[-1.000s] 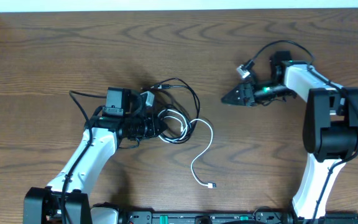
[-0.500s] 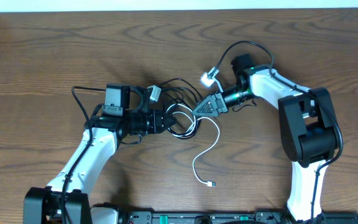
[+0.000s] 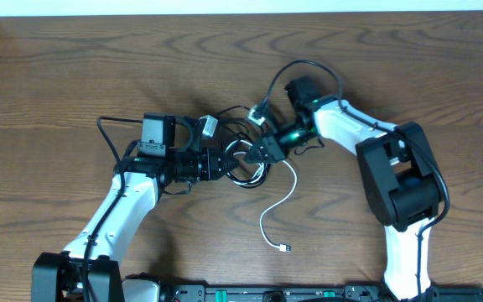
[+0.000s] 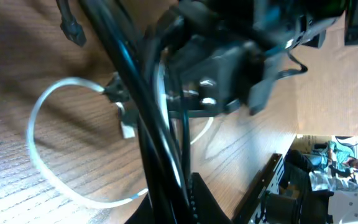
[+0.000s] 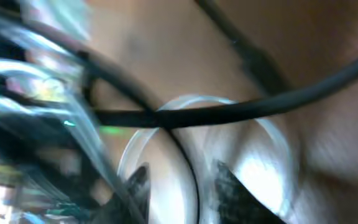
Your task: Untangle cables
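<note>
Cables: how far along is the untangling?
Done: little. Only the tail of the white cord lies free on the table. In hand: the left gripper is shut on the black cords in the knot; the right gripper, jaws apart, is at the white loop. Left: separating every cord.

Smeared by motion all through the right wrist view: black cord (image 5: 241,111) and white cord (image 5: 272,134) mere streaks, fingers of the right gripper (image 5: 182,186) two dark blobs, gap between them unreadable. From overhead, at the edge of the tangle (image 3: 246,159) and in sight: tips of the left gripper (image 3: 227,164). Cut off top and bottom in the left wrist view: another black cord. Too small to identify: plug (image 3: 285,248) on the white cord's free end.
</note>
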Robot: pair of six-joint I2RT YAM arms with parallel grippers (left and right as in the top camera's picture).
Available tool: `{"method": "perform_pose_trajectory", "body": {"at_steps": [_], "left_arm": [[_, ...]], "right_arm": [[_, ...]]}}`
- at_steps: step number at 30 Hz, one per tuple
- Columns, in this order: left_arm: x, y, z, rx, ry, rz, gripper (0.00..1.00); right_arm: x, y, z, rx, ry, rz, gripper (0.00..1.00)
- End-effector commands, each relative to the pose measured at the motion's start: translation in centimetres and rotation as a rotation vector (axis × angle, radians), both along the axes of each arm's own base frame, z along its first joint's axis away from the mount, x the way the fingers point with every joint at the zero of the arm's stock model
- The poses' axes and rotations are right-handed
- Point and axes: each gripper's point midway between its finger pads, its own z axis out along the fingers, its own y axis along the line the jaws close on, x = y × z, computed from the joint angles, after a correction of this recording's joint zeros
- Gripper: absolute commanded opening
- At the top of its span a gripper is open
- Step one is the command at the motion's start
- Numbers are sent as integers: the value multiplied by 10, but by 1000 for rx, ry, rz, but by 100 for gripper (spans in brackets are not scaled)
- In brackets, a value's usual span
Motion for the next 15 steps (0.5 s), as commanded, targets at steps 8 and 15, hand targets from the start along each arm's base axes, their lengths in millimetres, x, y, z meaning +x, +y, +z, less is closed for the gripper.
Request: {"method": "perform_pose_trajectory", "body": {"at_steps": [8,15], "left_arm": [[10,43,-43,260,150,260,8],[3,86,-68,492,234,437,14]], "right_arm": [[40,-56,-74,-661,-82,-380,1],[34,-47,-70,-609,-49,-358,1]]}}
